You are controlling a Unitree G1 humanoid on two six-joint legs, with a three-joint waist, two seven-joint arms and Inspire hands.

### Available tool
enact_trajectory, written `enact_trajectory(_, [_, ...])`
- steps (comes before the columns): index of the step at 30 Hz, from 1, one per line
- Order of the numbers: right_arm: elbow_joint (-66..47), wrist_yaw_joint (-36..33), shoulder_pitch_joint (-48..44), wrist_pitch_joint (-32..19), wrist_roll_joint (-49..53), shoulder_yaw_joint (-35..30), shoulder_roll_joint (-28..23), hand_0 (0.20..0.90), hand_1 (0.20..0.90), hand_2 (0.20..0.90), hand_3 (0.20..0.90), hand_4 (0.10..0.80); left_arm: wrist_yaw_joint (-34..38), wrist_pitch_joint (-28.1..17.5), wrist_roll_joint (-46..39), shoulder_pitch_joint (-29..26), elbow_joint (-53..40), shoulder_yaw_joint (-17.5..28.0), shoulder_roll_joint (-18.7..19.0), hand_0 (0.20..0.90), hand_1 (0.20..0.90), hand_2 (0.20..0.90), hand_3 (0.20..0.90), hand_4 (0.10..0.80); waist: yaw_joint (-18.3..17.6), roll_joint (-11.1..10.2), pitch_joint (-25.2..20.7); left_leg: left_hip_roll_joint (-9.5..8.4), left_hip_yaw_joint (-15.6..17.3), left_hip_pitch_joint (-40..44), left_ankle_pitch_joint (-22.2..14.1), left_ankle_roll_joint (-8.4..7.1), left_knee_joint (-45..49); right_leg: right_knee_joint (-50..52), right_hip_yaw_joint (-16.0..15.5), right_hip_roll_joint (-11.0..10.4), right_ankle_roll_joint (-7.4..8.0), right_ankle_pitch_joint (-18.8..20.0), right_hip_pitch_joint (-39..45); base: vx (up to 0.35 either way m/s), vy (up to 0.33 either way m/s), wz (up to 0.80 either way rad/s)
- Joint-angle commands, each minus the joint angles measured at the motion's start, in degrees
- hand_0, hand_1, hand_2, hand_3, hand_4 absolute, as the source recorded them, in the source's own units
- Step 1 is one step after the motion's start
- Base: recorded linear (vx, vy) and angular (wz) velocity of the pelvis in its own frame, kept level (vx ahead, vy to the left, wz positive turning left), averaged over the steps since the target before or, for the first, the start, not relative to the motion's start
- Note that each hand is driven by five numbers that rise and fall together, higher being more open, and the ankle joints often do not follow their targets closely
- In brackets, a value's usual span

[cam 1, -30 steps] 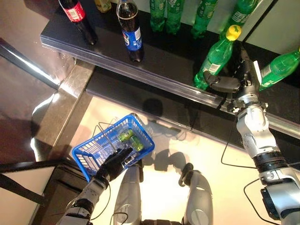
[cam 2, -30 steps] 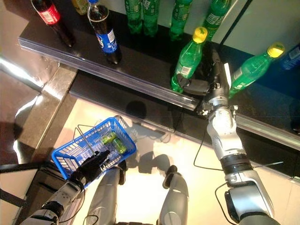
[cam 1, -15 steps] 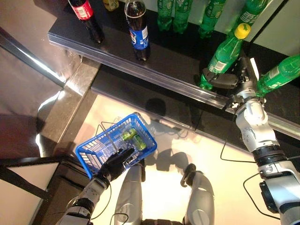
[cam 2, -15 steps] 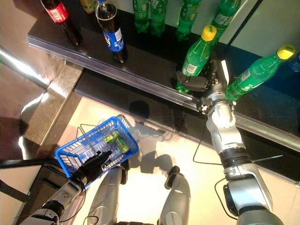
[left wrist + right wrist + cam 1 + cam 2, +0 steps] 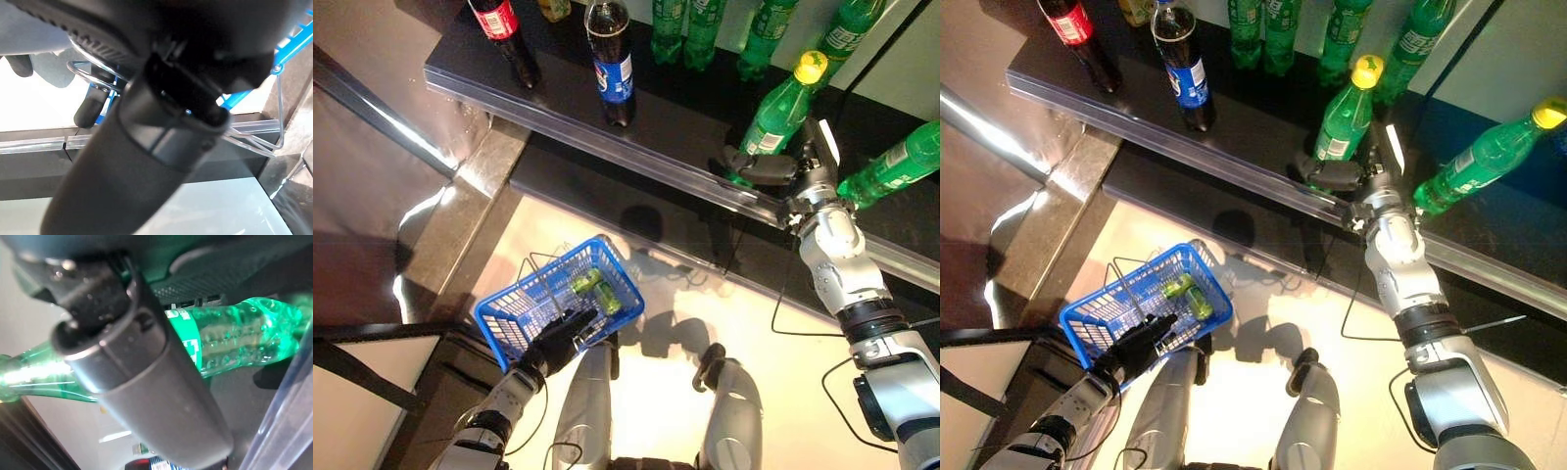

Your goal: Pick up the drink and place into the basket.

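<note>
The upper shelf bottles (image 5: 677, 24) are cut off at the frame's top edge, caps unseen. The right robot hand (image 5: 781, 168) hides the green bottle's (image 5: 776, 108) base, while the basket's (image 5: 524, 311) contents are two small green bottles.

At the upper right of the frame the right hand (image 5: 781, 166) has its fingers and thumb open round the lower body of a green bottle with a yellow cap (image 5: 775, 108), which leans over the front edge of the black shelf (image 5: 656, 127). At the lower left the left hand (image 5: 553, 343) holds the wire handle of a blue basket (image 5: 509, 313) with two small green bottles (image 5: 592, 290) inside. A cola bottle with a blue label (image 5: 611, 61) stands at the top centre.
</note>
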Motion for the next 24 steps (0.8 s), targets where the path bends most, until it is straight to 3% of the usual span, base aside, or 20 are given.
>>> enact_trajectory(1, [-4.18,0.83,-8.94,-3.89,-0.6,-0.61,-1.6,0.3,0.3,0.3,0.2,0.1,-3.68,0.91,1.92,5.49,-3.63,-5.02,-0.74,0.3,0.3,0.3,0.2,0.1,2.05,1.11,-4.23,1.16,-1.51,6.08,2.0,1.04,-6.01,-1.45,1.74,-0.58,2.24,7.45,-3.08,0.0,0.0,0.0])
enact_trajectory(17, [-6.63,-0.72,-7.77,-5.44,-0.93,-1.78,-1.72,0.3,0.3,0.3,0.2,0.1,-3.55,0.53,2.15,6.15,-4.04,-4.57,-0.83,0.3,0.3,0.3,0.2,0.1,2.01,0.69,-5.04,0.86,-1.46,8.56,2.79,1.35,-8.63,-4.45,1.21,-0.19,2.53,8.57,-0.52,-0.001,0.0,0.0])
enact_trajectory(24, [-13.17,0.06,-4.2,-6.0,-2.64,-3.41,-0.58,0.3,0.3,0.3,0.2,0.1,-3.97,-0.16,2.41,8.28,-4.7,-3.51,-1.0,0.3,0.3,0.3,0.2,0.1,1.8,0.05,-7.14,0.49,-0.17,13.59,5.3,1.15,-16.26,-12.3,0.0,1.09,3.16,10.9,4.96,0.01,-0.005,0.03])
